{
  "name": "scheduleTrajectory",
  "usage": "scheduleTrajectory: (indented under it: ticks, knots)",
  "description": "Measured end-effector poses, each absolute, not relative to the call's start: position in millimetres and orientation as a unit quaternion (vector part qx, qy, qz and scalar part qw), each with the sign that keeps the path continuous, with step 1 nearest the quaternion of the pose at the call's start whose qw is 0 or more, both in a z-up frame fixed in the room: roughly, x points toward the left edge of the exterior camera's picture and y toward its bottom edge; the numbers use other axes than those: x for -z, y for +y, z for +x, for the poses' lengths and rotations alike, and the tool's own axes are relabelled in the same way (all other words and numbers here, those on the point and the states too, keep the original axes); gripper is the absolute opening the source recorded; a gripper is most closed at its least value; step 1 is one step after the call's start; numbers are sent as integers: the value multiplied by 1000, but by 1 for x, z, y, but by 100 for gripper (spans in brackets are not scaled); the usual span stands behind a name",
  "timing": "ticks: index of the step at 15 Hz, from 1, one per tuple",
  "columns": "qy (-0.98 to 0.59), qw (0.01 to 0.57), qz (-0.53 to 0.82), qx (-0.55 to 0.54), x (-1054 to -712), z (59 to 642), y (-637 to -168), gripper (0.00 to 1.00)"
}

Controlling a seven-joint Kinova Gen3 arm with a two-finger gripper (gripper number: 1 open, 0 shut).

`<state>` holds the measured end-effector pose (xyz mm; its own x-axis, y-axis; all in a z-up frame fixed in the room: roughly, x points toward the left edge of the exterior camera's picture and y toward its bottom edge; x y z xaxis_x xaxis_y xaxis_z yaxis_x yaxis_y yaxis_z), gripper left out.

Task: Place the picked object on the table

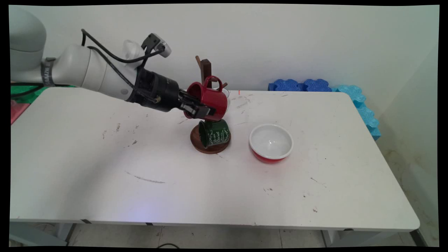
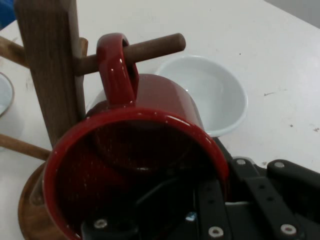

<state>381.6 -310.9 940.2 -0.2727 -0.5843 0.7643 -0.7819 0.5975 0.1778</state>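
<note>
Nearest you sat the red-and-white bowl (image 1: 271, 142) beside the wooden mug tree (image 1: 205, 70), where your jaws gripped the red mug (image 1: 206, 98) by its rim, handle looped over a peg (image 2: 150, 47); rigid, glossy, probably slippery enamel.

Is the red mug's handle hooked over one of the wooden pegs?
Yes, in the hand view the red mug has its handle looped around a wooden peg of the mug tree.

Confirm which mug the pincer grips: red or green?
The glossy red mug: pincer clamps its rim, handle looped over a wooden peg. The dark green lettered mug hangs below, untouched.
</note>
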Motion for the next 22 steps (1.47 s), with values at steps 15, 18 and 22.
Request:
scheduleTrajectory:
  ticks: [15, 18, 22]
  knots:
    - [-794, 424, 421, -111, -949, 377, -306, 0]
    - [-795, 426, 419, -109, -952, 376, -304, 0]
    - [-796, 428, 415, -105, -956, 374, -301, 0]
